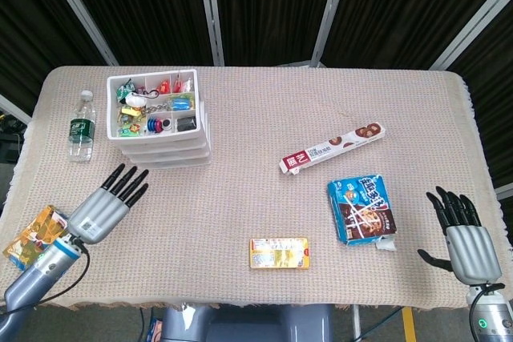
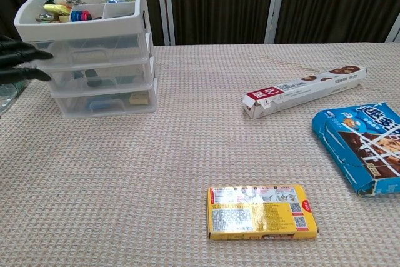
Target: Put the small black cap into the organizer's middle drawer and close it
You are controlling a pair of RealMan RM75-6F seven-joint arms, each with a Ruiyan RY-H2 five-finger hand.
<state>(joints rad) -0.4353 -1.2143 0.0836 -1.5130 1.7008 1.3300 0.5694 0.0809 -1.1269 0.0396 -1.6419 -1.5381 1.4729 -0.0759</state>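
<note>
The white three-drawer organizer (image 1: 160, 122) (image 2: 94, 48) stands at the back left, with small items in its open top tray. All its drawer fronts sit flush. Through the clear front of the middle drawer (image 2: 103, 76) a small dark object (image 2: 94, 81) shows, apparently the black cap. My left hand (image 1: 104, 207) hovers in front of the organizer and to its left, fingers straight and spread, holding nothing. Only its fingertips (image 2: 22, 64) show in the chest view. My right hand (image 1: 462, 231) hovers open over the table's front right edge.
A water bottle (image 1: 80, 126) stands left of the organizer. A snack packet (image 1: 32, 236) lies by my left forearm. A long biscuit box (image 1: 333, 148), a blue cookie pack (image 1: 362, 208) and a yellow box (image 1: 279, 252) lie on the woven cloth.
</note>
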